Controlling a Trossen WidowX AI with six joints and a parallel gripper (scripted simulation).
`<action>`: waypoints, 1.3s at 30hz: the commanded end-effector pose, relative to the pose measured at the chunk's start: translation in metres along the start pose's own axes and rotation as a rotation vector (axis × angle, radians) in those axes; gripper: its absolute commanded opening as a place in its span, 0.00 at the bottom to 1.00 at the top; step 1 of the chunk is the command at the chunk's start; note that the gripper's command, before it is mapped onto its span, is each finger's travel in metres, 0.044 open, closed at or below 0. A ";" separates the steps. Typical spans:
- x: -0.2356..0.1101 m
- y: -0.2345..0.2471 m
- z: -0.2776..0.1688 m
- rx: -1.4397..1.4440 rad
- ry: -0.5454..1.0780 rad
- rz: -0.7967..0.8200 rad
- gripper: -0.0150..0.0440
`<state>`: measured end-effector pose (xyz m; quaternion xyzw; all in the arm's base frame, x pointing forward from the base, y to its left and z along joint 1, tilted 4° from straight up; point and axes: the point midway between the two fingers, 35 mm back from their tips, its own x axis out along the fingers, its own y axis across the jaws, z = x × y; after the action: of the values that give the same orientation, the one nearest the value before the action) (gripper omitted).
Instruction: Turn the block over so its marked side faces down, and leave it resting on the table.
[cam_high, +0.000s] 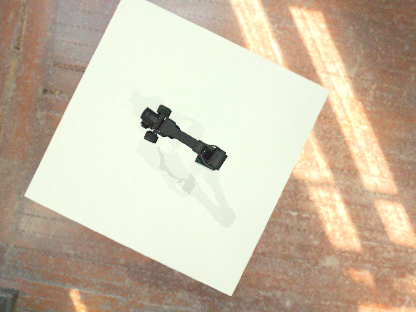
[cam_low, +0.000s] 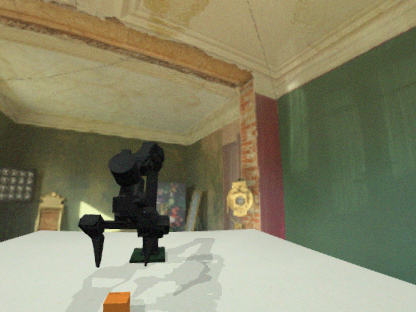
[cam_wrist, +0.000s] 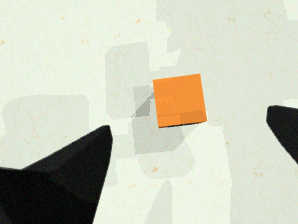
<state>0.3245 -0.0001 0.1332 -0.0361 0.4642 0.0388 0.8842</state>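
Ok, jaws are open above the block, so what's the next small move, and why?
Probably lift the gripper clear and stop: the orange block rests flat on the table, plain face up, jaws wide and empty above it. No mark shows on top.
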 end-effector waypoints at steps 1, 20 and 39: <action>-0.003 -0.001 0.011 -0.002 0.066 -0.003 1.00; -0.002 -0.001 0.044 -0.003 0.502 -0.006 1.00; 0.043 -0.002 0.020 -0.003 0.502 -0.006 1.00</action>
<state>0.3654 0.0026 0.1144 -0.0469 0.6678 0.0289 0.7423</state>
